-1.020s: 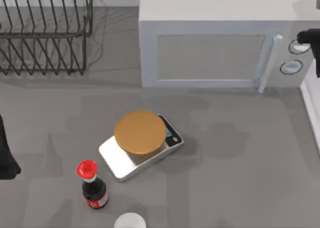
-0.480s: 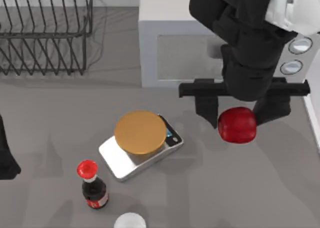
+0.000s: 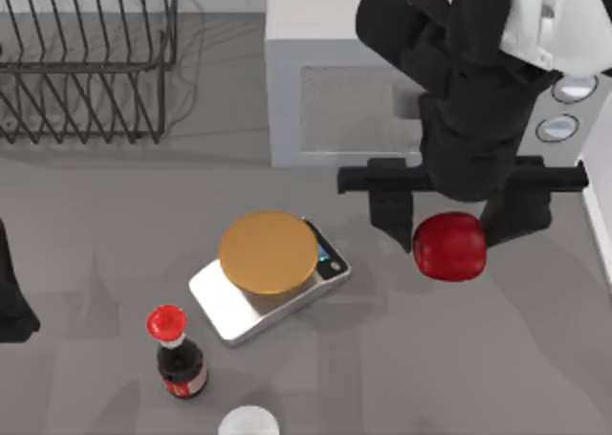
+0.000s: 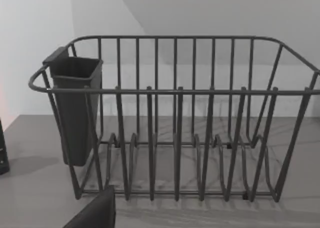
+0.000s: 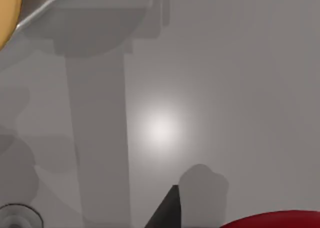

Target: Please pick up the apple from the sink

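Our right gripper (image 3: 457, 227) pinches the apple (image 3: 448, 248) at right of centre, beside the scale (image 3: 269, 277); our left arm (image 3: 13, 296) parked at left edge, fingers unreadable

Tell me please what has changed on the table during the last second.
The right gripper came into the top view from the right, shut on the apple, and has since drifted slightly left, in front of the microwave. The scale, the bottle and the dish rack kept their places; the left arm stays parked at the left edge.
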{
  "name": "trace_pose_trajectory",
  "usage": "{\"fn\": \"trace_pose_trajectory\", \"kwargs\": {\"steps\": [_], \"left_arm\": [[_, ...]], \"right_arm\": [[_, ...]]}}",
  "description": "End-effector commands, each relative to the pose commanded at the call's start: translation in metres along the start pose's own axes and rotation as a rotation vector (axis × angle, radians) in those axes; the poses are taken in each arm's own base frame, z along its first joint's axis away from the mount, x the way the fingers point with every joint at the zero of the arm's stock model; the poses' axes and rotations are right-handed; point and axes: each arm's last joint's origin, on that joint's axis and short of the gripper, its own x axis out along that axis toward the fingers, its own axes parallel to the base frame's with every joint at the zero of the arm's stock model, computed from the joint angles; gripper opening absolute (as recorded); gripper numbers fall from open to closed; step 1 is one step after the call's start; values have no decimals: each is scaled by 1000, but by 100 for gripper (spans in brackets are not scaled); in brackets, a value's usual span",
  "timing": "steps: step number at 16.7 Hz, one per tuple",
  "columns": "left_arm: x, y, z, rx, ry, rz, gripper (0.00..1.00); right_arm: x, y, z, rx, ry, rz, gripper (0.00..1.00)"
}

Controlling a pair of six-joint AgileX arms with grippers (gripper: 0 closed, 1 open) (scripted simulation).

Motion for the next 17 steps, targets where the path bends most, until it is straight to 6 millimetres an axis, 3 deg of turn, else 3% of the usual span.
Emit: {"fn": "trace_pose_trajectory", "kwargs": {"steps": [9, 14, 17], "left_arm": [[0, 0, 0, 0, 0, 0, 100], [0, 0, 0, 0, 0, 0, 100], [0, 0, 0, 0, 0, 0, 100]], "right_arm": [[98, 1, -1, -4, -6, 4, 0], [105, 0, -2, -4, -3, 1, 0], [105, 0, -2, -4, -3, 1, 23]]}}
